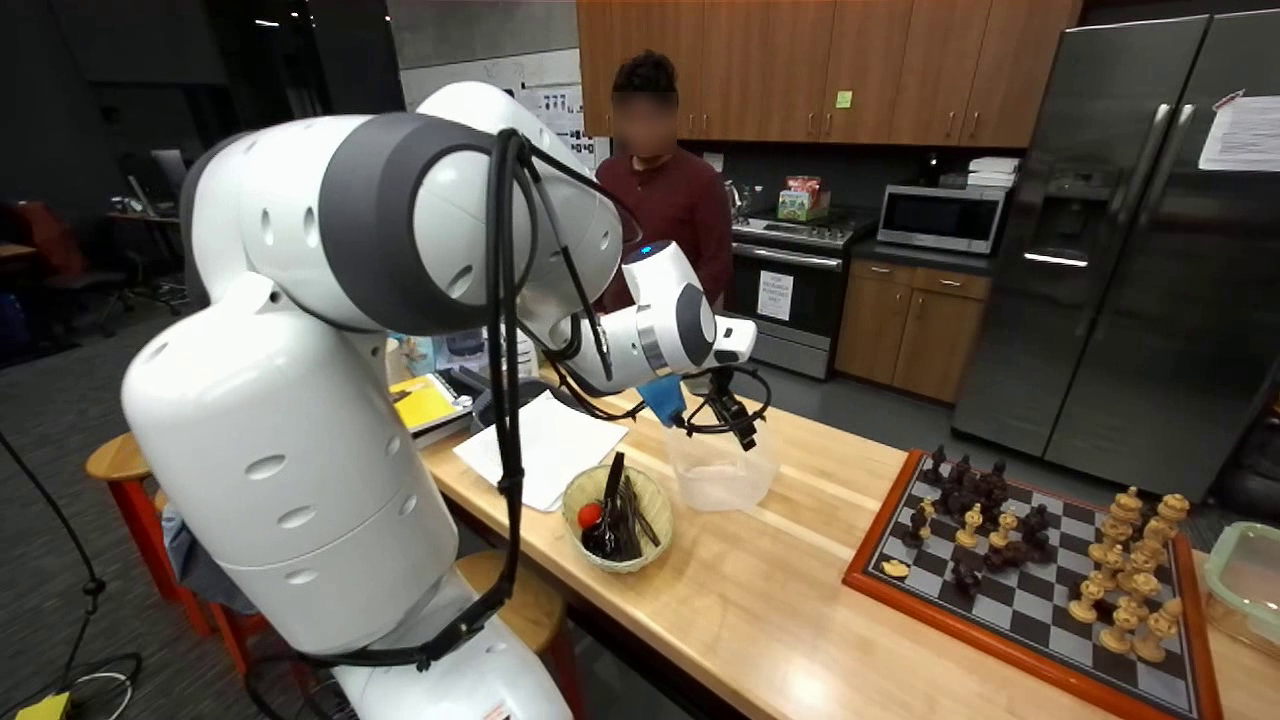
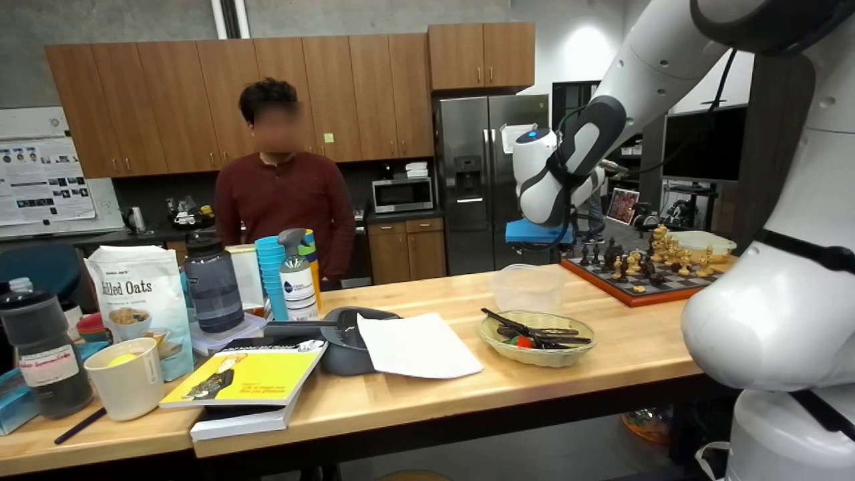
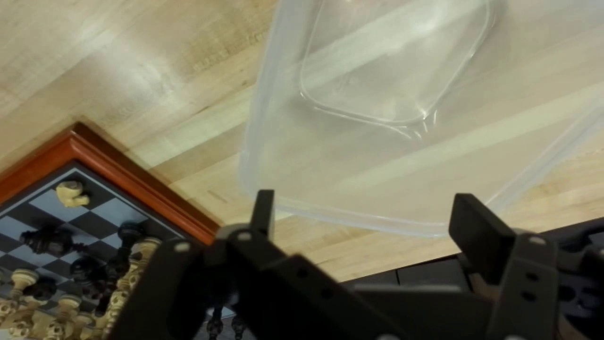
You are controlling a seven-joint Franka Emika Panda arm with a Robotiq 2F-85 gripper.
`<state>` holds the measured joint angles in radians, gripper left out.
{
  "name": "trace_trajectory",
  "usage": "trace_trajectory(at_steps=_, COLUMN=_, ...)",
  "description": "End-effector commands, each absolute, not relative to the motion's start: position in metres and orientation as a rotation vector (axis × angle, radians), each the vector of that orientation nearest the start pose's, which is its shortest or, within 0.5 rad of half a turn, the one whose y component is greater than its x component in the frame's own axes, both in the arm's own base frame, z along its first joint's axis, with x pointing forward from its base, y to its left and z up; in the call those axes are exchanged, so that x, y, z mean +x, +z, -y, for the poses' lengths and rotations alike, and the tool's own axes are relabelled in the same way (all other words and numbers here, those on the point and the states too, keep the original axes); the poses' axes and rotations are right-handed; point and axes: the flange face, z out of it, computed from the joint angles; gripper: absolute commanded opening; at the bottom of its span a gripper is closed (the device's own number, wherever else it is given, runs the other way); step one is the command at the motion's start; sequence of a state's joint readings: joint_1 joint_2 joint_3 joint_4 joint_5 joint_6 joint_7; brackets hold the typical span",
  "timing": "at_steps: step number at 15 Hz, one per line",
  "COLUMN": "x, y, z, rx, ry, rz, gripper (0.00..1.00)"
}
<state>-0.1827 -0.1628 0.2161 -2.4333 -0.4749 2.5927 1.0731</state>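
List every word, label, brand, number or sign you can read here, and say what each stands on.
"...lled Oats": on the white bag; the word's start is unclear, its smaller print unreadable.
Too small or blurred to read: print on the yellow book, the spray bottle, the far-left bottle's label, the oven sign, the fridge paper and the wall posters.

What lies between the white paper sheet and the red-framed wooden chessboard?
A shallow, pale woven basket and a clear plastic container, as both exterior views show.
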Motion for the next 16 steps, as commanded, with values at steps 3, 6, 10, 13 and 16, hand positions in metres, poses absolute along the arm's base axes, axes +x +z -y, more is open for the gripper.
trace_trajectory(at_steps=3, x=0.49, y=0.419, z=-0.083, rx=-3.262, ry=-0.824, rz=-0.817, gripper=1.0)
trace_trajectory(at_steps=6, x=0.479, y=0.425, z=-0.133, rx=-3.415, ry=-0.839, rz=-0.555, gripper=1.0)
trace_trajectory(at_steps=10, x=0.461, y=0.429, z=-0.205, rx=-3.453, ry=-0.781, rz=-0.113, gripper=1.0)
trace_trajectory(at_steps=13, x=0.453, y=0.436, z=-0.237, rx=-3.401, ry=-0.721, rz=0.188, gripper=1.0)
trace_trajectory(at_steps=16, x=0.452, y=0.446, z=-0.249, rx=-3.326, ry=-0.593, rz=0.43, gripper=1.0)
